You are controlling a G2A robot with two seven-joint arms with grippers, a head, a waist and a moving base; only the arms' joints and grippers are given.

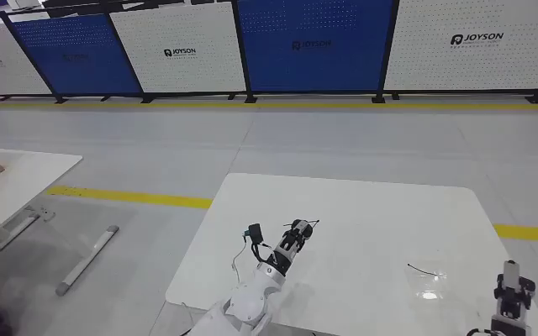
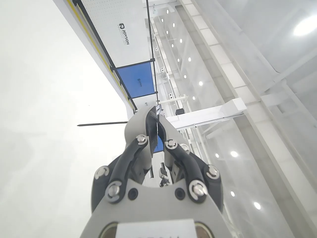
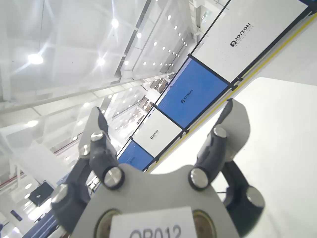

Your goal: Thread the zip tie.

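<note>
Black ribbed pads of the left gripper (image 2: 157, 115) are pressed together on the zip tie (image 2: 101, 124), with only the thin strap between them. A long run of the strap sticks out sideways past one finger to a pointed tip, free in the air above the white table (image 1: 378, 210), and a short stub shows just beyond the fingertips. Judged from its thinness, the tie is very light, stiff along its length yet springy. It also looks smooth enough to slide or twist in a loose pinch, so a firm hold near the head end, leaving the tip free, looks best for feeding it. The right gripper (image 3: 164, 107) is wide open and holds nothing; it sits by the table's right edge, well apart from the left one. Between them, nearer the right gripper, a thin dark strand (image 1: 423, 270) lies on the table. It may be a second tie, but it is too small to tell. Count: two grippers, two tables, one zip tie for certain, one doubtful strand.
</note>
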